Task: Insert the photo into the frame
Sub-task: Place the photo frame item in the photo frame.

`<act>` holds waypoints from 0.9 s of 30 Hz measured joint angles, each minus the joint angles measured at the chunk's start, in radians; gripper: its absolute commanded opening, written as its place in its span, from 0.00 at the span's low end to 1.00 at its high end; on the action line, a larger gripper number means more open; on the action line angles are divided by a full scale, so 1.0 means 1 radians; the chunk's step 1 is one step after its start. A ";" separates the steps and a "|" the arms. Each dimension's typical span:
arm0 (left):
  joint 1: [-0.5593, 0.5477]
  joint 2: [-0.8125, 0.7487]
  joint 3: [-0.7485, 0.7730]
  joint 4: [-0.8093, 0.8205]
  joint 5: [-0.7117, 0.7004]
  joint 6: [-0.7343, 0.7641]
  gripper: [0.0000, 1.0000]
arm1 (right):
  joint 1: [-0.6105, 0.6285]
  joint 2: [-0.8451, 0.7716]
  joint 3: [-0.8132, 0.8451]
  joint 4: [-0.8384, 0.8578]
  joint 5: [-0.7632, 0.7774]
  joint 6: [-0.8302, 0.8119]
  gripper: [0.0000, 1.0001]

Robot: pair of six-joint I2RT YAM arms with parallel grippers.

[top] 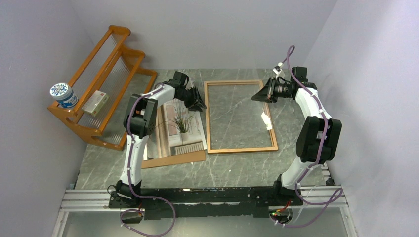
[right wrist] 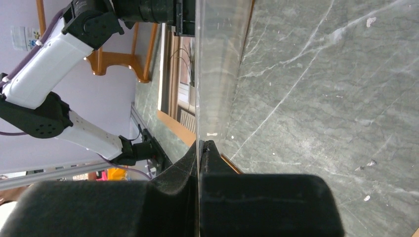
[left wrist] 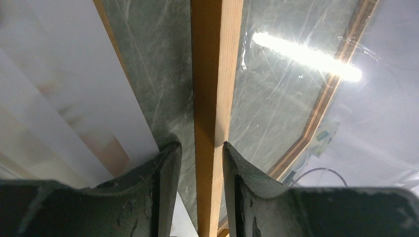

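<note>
The thin orange-brown frame [top: 242,149] lies flat mid-table. My left gripper [top: 199,102] is at the upper part of its left rail. In the left wrist view the gripper [left wrist: 201,145] is open and straddles that rail [left wrist: 213,74], with a gap showing on the left side. The photo [top: 180,131] of the spiky plant lies left of the frame, on a brown board; its pale edge [left wrist: 59,98] shows beside the rail. At the frame's top right corner my right gripper [top: 258,95] [right wrist: 200,144] is shut on the edge of a clear pane [right wrist: 217,74] over the frame opening.
A brown backing board [top: 173,159] sticks out under the photo. The orange shelf rack [top: 106,79] stands at the far left with a round tin [top: 63,95] and a small box [top: 95,102] on it. Walls close in on both sides.
</note>
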 measured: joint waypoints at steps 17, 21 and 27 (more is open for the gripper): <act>0.000 0.004 0.004 -0.001 0.004 0.001 0.43 | 0.000 0.000 -0.047 0.096 -0.008 0.123 0.00; 0.000 0.004 0.004 -0.001 0.005 0.000 0.42 | 0.000 0.000 -0.047 0.097 -0.014 0.142 0.00; 0.000 0.004 0.004 -0.001 0.005 0.000 0.42 | 0.000 0.000 -0.047 0.096 -0.031 0.161 0.00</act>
